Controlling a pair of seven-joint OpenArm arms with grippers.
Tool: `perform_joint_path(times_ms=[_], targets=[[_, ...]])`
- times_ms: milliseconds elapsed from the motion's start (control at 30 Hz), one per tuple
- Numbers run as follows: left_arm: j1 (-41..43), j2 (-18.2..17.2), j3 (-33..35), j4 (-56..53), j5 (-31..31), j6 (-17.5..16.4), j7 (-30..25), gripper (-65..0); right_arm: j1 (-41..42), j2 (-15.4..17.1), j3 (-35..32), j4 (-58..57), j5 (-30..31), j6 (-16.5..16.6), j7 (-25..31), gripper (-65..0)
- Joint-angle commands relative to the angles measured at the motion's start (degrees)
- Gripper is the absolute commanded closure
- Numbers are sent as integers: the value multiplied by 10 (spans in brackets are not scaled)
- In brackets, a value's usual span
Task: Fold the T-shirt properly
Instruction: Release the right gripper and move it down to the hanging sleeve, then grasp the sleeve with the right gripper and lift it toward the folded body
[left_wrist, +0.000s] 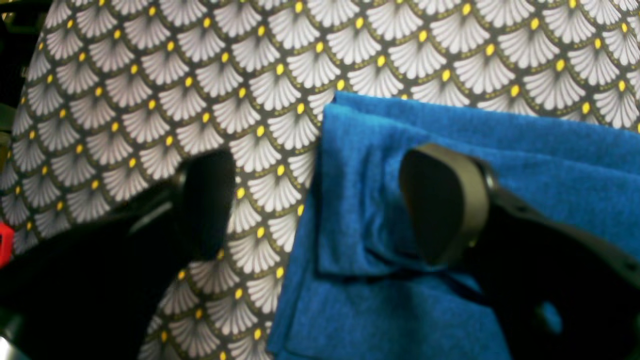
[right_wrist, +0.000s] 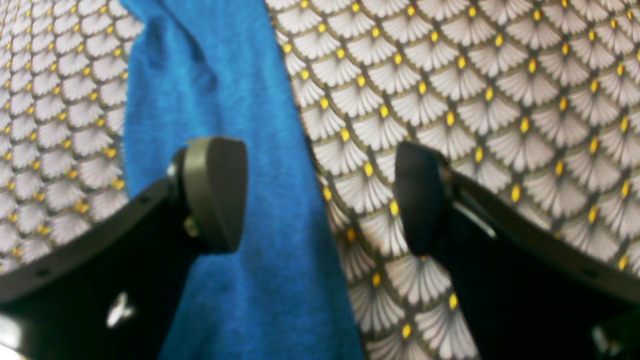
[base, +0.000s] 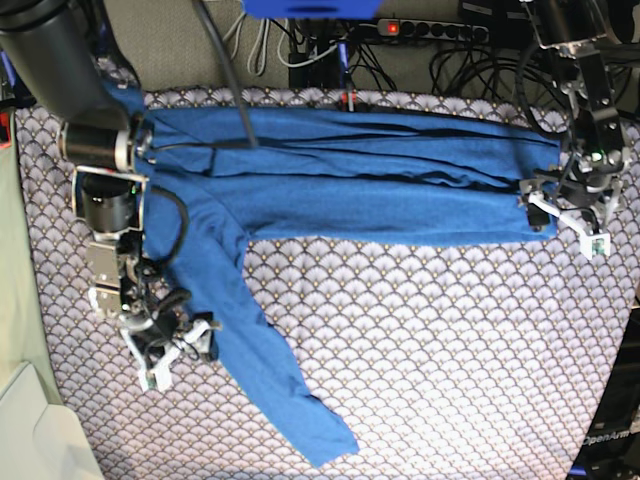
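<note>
The main risk is a poor pinch: the left claw (left_wrist: 320, 205) straddles a layered hem corner and could catch only the top ply, while the right claw (right_wrist: 320, 197) could drag the loose sleeve and rumple it. The shirt (base: 340, 185) lies across the far side of the patterned cloth (base: 450, 350), sleeve trailing toward the near edge. Both claws gape wide and hold nothing, each with one finger over blue fabric and the other over cloth.
</note>
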Motion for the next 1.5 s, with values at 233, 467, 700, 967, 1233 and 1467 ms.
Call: perform_joint_path(times_ms=[233,467,700,967,1233,1467], targets=[[-18,-9,-1,11,0,1,-9,-529,24,2,-1,-92,7,-58,105,-458],[-27,1,0,9,2,1,-9,-529,21,-6,-2,-95,7,-58,110,-450],[-30,7,0,11,2,1,-9,-529,19,-21,-19,-95,6,-58,109,-357],[-30,7,-1,9,0,1,-9,-529,7,-21,-47,-93,6,-58,112,-286],[-29,7,0,11,0,1,-9,-529,9,-19,-44,-88,7,-58,111,-10],[-26,7,-2,11,0,1,-9,-529,-33,-20,-47,6,7,-58,93,0]])
